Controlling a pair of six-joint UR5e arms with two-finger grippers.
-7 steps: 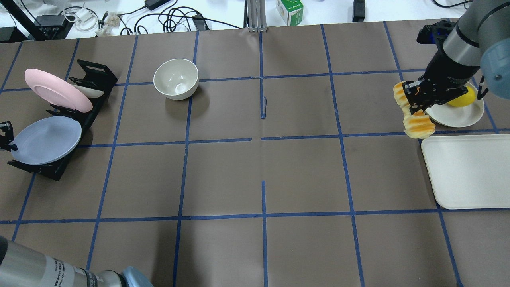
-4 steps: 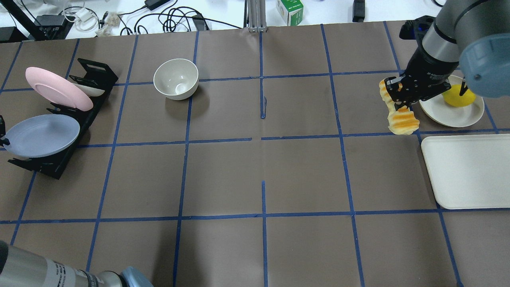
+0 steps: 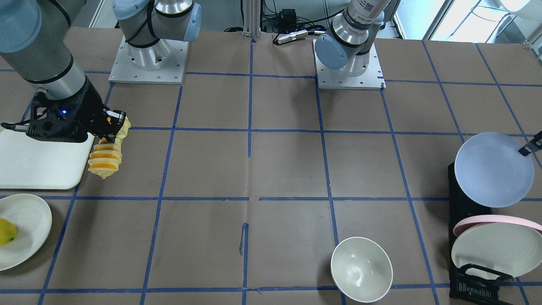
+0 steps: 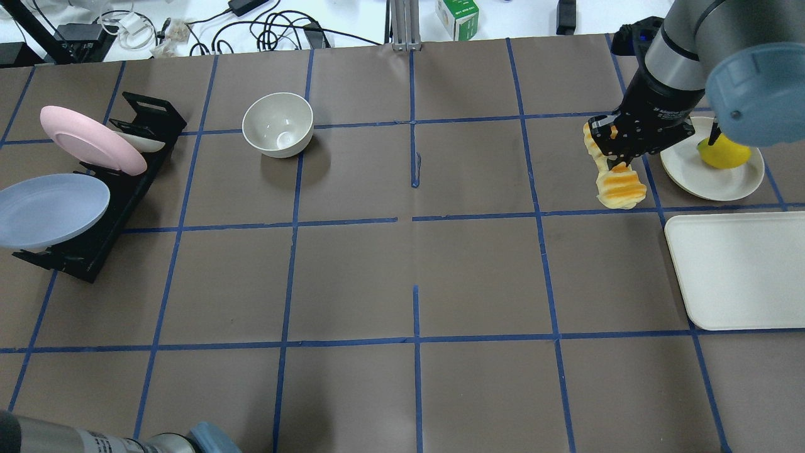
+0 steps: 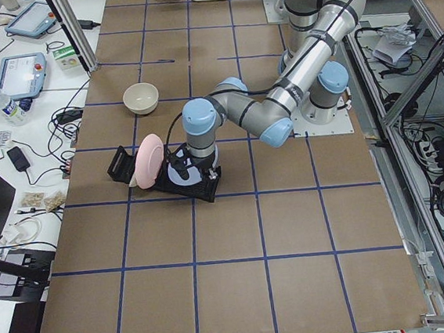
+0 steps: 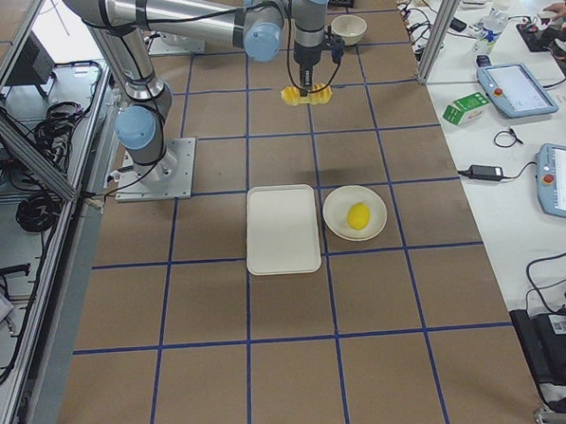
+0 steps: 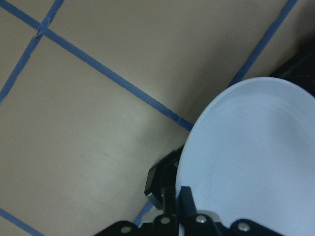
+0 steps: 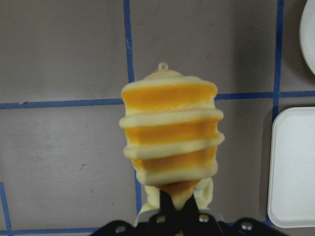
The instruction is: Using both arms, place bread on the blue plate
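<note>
Right hand (image 8: pixel 180 209) clamps the bread (image 8: pixel 170 132) aloft; left hand (image 7: pixel 177 199) pinches the blue plate (image 7: pixel 246 157) rim.

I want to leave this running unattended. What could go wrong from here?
The right gripper pinches the bread off-centre, so the long free part could sag or slip out. The left gripper holds the blue plate by its rim only; it might tilt or drop. The plate is close to the black rack, which it could clip.
</note>
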